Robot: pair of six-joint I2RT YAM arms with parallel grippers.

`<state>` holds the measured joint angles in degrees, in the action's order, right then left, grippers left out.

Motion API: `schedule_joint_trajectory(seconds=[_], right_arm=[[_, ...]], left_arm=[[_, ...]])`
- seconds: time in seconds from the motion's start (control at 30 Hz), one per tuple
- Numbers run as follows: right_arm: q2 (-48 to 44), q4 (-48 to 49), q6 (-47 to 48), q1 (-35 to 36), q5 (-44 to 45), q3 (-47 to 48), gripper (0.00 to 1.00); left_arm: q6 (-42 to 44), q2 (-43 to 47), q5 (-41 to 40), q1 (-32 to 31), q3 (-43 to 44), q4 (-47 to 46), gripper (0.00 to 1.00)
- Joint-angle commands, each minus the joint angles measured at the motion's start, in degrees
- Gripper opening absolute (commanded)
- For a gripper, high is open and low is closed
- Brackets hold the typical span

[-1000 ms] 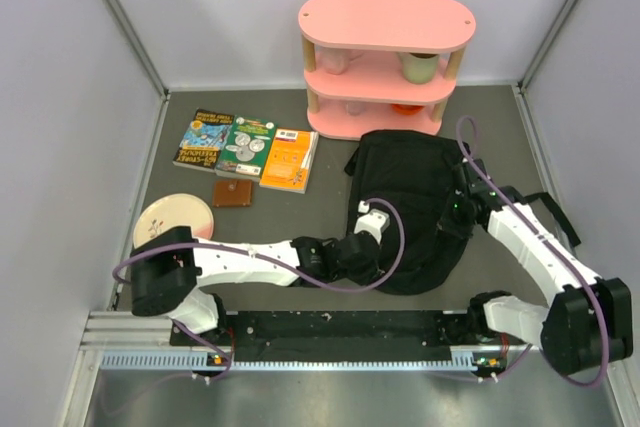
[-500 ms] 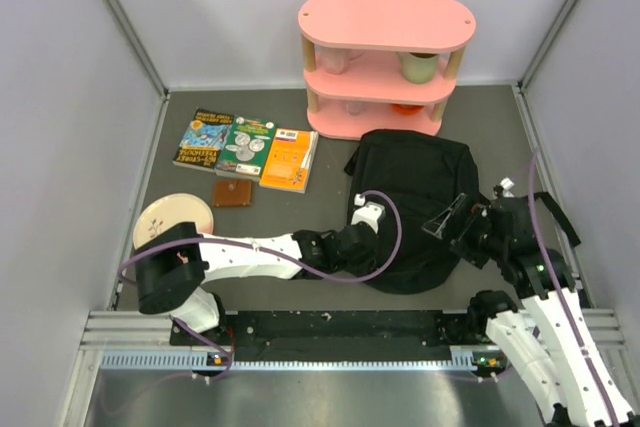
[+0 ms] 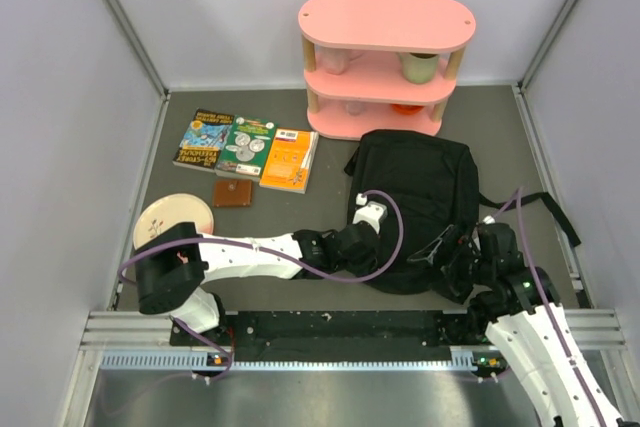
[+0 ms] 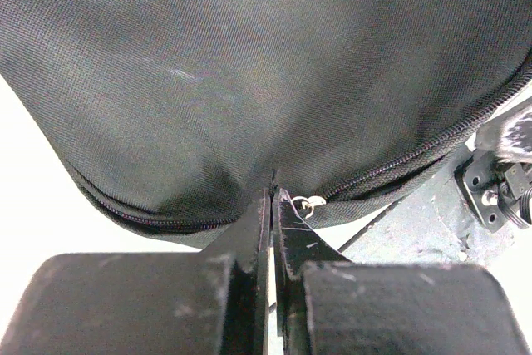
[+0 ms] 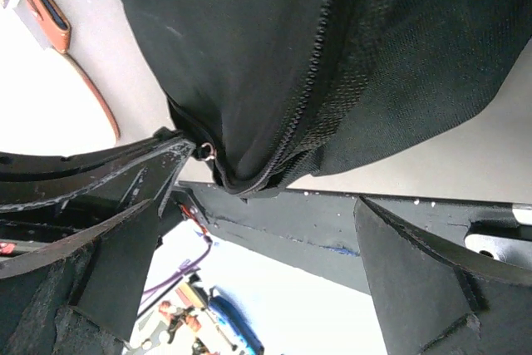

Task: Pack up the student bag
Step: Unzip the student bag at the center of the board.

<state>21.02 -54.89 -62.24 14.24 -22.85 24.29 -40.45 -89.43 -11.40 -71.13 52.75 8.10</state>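
On the table [image 3: 250, 232], a pink shelf [image 3: 386, 22] stands at the far edge. The bag [image 3: 415, 187] lies flat in front of it, toward the right side, with its rounded end at the near edge. Its zipper [image 4: 416, 155] looks closed along that end, so the step in hand is probably opening the bag; nothing seems packed yet. The left gripper [image 4: 273, 184] is clenched on the bag's near edge, apparently pinching fabric just beside a small metal ring [image 4: 314, 202]. The right gripper [image 3: 440, 262] is spread wide and holds nothing, just off the bag's near right corner. Books [image 3: 247, 150], a plate [image 3: 172, 219] and a wallet [image 3: 232, 193] wait on the left side. The next move likely calls for the right fingers to close on the zipper pull and draw it along while the left keeps the fabric taut.
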Motion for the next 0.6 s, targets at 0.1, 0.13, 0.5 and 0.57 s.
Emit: schedule_joint_trajectory(seconds=[0.1,0.13,0.5,0.57], right_arm=[[0.2,12.8,-9.6,3.8,0.3,-5.1,0.98],[1.6,14.2,-11.2,4.0,0.9,-5.5,0.94],[7.4,20.7,-12.5,9.8,9.6,-5.2,0.00],[6.7,19.8,-11.3,9.8,10.7,-6.1,0.00]], left_arm=[[0.6,0.4,-0.1,0.1,2.4,-1.8,0.00],[0.7,0.3,0.0,0.1,2.5,-1.8,0.00],[1.2,1.6,-1.8,0.0,2.0,0.4,0.00],[1.4,2.2,-3.4,0.1,1.8,1.6,0.00]])
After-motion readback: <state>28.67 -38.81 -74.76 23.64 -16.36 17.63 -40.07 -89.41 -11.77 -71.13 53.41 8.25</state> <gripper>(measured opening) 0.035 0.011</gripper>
